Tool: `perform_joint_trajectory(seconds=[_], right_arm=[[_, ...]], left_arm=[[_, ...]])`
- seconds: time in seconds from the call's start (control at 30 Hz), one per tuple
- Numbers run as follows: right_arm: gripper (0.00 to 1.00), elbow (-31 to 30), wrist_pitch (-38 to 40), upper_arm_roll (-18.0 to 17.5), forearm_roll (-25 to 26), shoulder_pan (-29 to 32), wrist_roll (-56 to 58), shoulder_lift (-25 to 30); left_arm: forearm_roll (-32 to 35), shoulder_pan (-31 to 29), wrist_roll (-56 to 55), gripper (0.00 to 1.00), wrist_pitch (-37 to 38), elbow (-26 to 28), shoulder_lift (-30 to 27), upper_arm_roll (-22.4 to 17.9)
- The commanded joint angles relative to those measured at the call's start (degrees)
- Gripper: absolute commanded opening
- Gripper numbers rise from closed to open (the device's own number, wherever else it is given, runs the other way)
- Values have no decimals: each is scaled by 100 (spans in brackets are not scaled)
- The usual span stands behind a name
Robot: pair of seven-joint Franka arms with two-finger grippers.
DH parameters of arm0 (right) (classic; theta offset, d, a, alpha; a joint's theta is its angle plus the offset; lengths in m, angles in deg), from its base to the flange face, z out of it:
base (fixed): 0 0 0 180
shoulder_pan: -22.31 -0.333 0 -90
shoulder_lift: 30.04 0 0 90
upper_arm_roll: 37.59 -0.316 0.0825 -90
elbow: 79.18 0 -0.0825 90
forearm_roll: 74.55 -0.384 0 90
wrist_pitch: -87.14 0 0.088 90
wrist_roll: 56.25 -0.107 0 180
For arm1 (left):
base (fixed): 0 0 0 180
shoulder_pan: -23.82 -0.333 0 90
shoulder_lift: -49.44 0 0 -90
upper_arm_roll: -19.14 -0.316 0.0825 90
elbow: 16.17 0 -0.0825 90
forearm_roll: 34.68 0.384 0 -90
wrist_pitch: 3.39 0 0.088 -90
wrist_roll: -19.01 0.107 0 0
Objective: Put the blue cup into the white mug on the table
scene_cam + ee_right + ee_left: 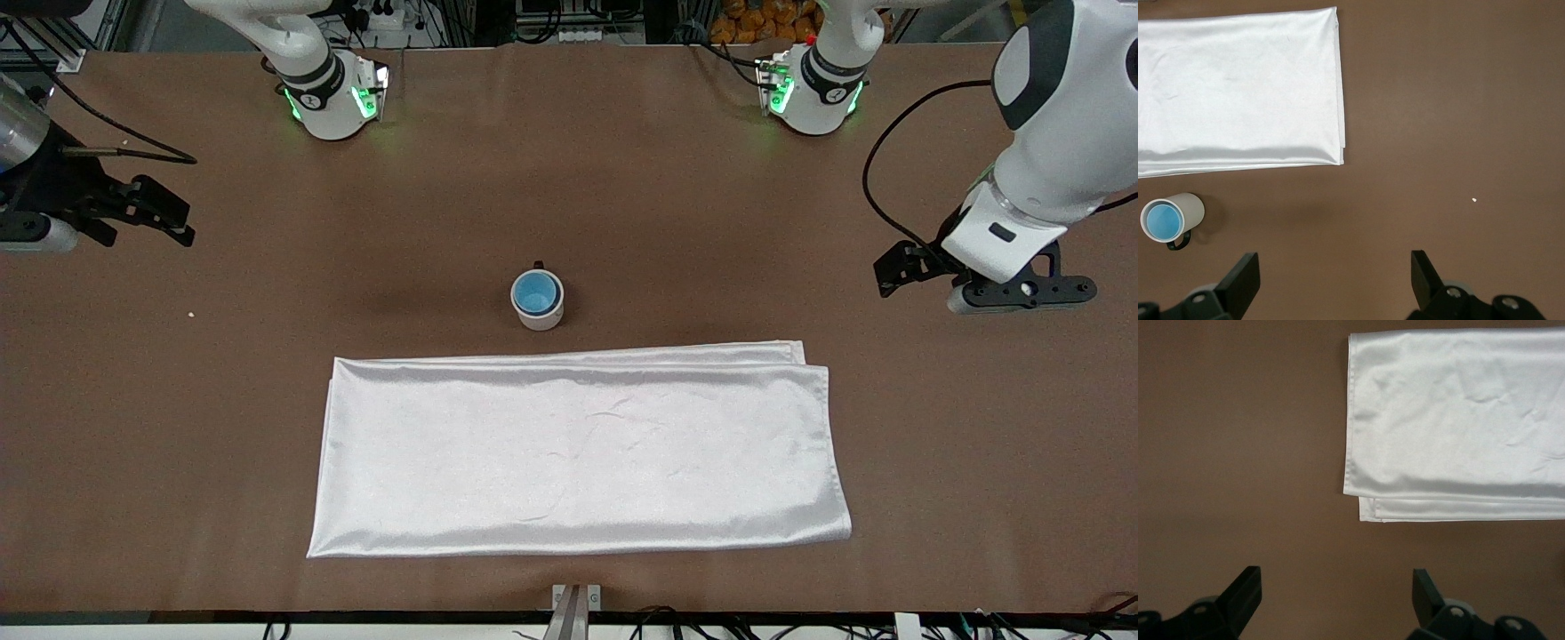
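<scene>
The right gripper hangs over bare table at the right arm's end, its dark fingers spread wide and holding nothing. The front view shows it only from the side. The right wrist view shows the two fingertips well apart with brown tabletop between them. That wrist view also picks up a tiny pale speck on the table, which the front view shows as a small dot.

At the middle of the table stands the white mug, upright, with the blue cup sitting inside it. The front view shows just a bit of the black handle at the mug's rim, on the side toward the robots' bases. The right wrist view shows the mug with more of its wall, the handle loop clearly, and the blue cup filling its mouth. The left wrist view does not show the mug at all.

Just nearer the front camera than the mug lies a folded white cloth, flat, close to the mug. The left wrist view shows one end of the cloth and its layered folded edges.

The left gripper hangs over bare table at the left arm's end, well apart from the mug; the left wrist view shows its fingers wide apart and empty.
</scene>
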Motion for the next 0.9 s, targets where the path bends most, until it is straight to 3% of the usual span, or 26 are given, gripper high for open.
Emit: perform_joint_trajectory(seconds=[0.0, 0.87], right_arm=[[100, 124, 97, -49, -16, 97, 2, -56], [100, 115, 97, -49, -7, 88, 2, -109]], left_arm=[[-147, -68, 202, 100, -10, 223, -282, 60], [-270, -51, 202, 100, -37, 83, -273, 157]])
